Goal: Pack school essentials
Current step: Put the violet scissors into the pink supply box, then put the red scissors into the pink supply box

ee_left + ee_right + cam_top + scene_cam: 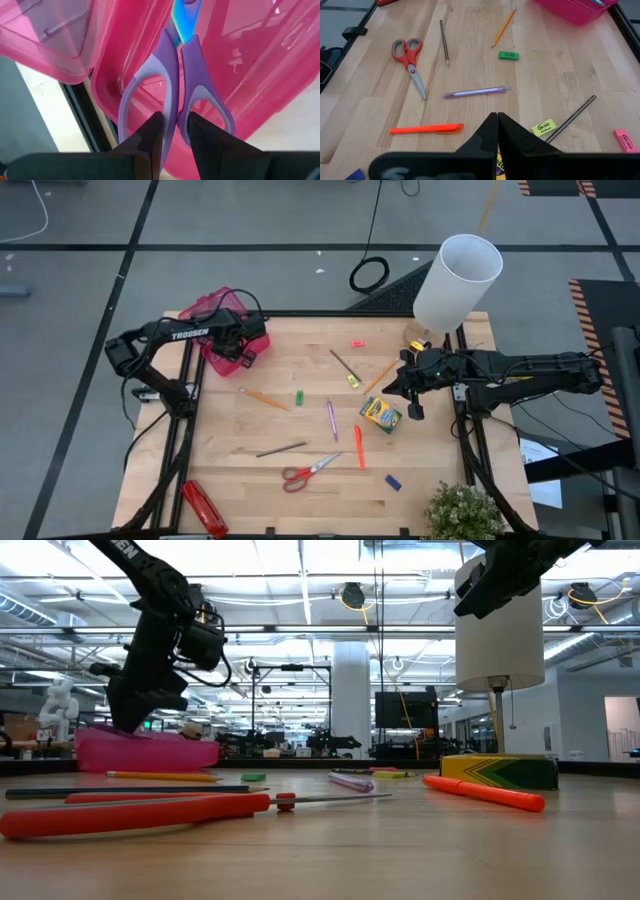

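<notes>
1. A wooden table carries a white lamp at its far right corner, a small plant at the near right, and a long red stapler-like object near left
2. A pink bin sits at the far left corner, lid open
3. Loose across the table: crayon box, red-handled scissors, orange marker, purple pen, pencils, small erasers
4. The left gripper, over the bin, is clamped on purple-handled scissors
5. The right gripper hovers above the crayon box, fingers together, holding nothing
</notes>
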### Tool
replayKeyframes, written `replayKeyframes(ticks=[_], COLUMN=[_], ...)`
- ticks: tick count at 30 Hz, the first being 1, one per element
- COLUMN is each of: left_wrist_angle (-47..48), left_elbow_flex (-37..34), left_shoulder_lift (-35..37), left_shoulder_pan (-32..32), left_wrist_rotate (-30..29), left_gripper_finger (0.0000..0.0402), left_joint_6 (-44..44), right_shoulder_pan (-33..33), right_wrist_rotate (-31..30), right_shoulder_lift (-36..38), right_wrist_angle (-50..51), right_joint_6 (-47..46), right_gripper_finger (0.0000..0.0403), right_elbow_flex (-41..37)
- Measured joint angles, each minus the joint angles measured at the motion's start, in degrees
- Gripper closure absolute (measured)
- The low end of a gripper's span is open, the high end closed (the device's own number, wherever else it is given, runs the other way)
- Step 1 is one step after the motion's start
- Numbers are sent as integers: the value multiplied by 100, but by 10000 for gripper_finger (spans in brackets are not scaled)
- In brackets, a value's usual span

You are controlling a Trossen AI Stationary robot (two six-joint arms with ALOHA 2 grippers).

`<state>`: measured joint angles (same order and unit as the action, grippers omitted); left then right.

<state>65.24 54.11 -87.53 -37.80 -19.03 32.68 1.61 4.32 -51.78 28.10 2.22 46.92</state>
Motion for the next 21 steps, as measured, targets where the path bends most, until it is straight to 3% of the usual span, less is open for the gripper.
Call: replayKeyframes(ticks=[15, 21], left_wrist_angle=[-239, -237], left_elbow_flex=[-7, -7], left_shoulder_lift=[0, 0], left_shoulder_pan=[-6, -4], left_wrist_rotate=[300, 201], left_gripper_finger=[309, 241], left_joint_6=[-354, -367], right_shoulder_pan=[0, -42], right_wrist_rotate=[0, 0], right_shoulder_lift=[-1, -80], right_wrist_angle=[-49, -424], right_joint_6=[-76, -156], right_gripper_finger=[403, 403], right_elbow_flex=[0, -78])
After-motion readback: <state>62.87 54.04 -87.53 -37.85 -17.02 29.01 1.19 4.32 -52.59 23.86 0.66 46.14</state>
